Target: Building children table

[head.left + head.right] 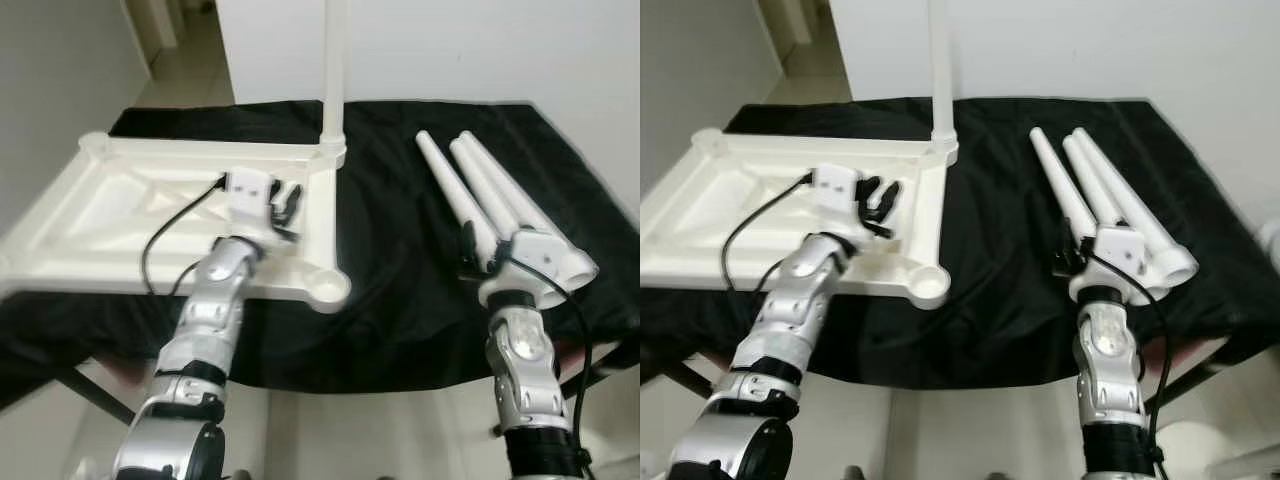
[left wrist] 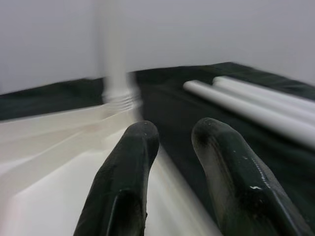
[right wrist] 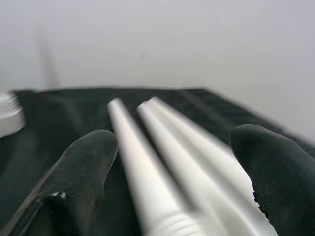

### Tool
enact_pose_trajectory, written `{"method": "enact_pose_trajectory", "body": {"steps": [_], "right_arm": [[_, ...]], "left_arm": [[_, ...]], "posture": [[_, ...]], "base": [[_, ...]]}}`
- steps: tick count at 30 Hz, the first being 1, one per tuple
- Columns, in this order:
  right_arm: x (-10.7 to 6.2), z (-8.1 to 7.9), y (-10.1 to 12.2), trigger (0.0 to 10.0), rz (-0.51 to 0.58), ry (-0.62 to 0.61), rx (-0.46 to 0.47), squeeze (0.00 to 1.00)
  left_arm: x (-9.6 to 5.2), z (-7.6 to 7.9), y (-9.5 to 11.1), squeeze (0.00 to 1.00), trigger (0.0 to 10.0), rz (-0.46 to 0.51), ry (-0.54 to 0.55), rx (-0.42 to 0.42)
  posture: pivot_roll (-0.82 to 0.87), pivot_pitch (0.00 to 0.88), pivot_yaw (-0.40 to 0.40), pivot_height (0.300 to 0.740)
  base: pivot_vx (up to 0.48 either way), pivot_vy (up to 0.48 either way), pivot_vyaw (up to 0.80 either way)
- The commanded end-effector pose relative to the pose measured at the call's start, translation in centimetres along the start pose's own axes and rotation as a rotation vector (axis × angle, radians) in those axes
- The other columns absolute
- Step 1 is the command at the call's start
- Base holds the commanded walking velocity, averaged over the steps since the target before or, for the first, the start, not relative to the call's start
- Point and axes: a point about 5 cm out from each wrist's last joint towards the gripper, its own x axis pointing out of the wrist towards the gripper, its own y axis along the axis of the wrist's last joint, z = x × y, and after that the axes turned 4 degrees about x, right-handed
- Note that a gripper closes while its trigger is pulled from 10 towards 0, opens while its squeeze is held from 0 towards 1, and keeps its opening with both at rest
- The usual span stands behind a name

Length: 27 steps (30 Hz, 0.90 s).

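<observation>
Left eye view is showing a white tabletop (image 1: pixel 120 215) lying underside-up on a black cloth (image 1: pixel 400 290), with one white leg (image 1: pixel 333 70) already standing upright in its far right corner socket and an empty round socket (image 1: pixel 328 288) sitting at the near right corner. The left gripper (image 1: pixel 283 210) is hovering over the tabletop's right edge, its black fingers looking slightly parted though blurred. To the right, three loose legs (image 1: pixel 480 200) are lying side by side on the cloth, touching one another, and the right gripper (image 1: pixel 470 250) is hovering over their near, thicker ends. Right eye view is giving the same layout, with the right gripper (image 1: pixel 1068 255) hovering above the loose legs. Left wrist view is looking along the left gripper's two fingers (image 2: pixel 123 187), which are standing a narrow gap apart with nothing between them, above the tabletop's pale rim (image 2: pixel 59 142); the upright leg (image 2: pixel 115 54) is rising beyond, blurred. Right wrist view is showing the right gripper's fingers (image 3: pixel 83 167) spread wide, hovering over the loose legs (image 3: pixel 142 162) without visibly clamping them.
</observation>
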Motion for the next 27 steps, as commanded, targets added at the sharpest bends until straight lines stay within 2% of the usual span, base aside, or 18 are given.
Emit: {"method": "enact_pose_trajectory", "body": {"steps": [1, 10, 16, 20, 23, 27], "right_arm": [[-0.3, -0.7, -0.4, 10.0, -0.017, 0.027, 0.013, 0.00], [-0.5, -0.7, -0.8, 10.0, -0.051, 0.044, 0.032, 0.00], [0.2, 0.3, -1.1, 10.0, -0.094, 0.038, 0.065, 0.00], [0.4, 0.5, -1.3, 10.0, -0.108, 0.043, 0.058, 0.00], [0.7, 0.7, -1.5, 10.0, -0.119, 0.067, 0.034, 0.00], [0.8, 0.8, -1.6, 10.0, -0.120, 0.073, 0.033, 0.00]], "left_arm": [[-0.3, -1.0, 0.0, 0.00, 10.0, -0.009, 0.045, 0.039], [-0.3, -0.6, -0.3, 0.00, 10.0, -0.071, 0.029, -0.009], [-0.4, -0.9, -0.6, 0.00, 10.0, -0.115, 0.063, -0.084], [-0.3, -1.1, -0.6, 0.00, 10.0, -0.112, 0.068, -0.073], [-0.3, -1.4, -0.3, 0.00, 10.0, -0.098, 0.077, -0.023], [-0.3, -1.5, -0.2, 0.00, 10.0, -0.108, 0.085, -0.032]], "posture": [[-0.07, 0.056, 0.014, 0.740], [-0.08, 0.065, -0.008, 0.740], [-0.08, 0.064, 0.013, 0.740], [-0.07, 0.064, 0.020, 0.740], [-0.06, 0.064, 0.028, 0.740], [-0.05, 0.062, 0.035, 0.740]], "base": [[0.000, 0.000, 0.00], [0.000, 0.000, 0.00], [0.000, 0.000, 0.00], [0.000, 0.000, 0.00], [0.000, 0.000, 0.00], [0.000, 0.000, 0.00]]}}
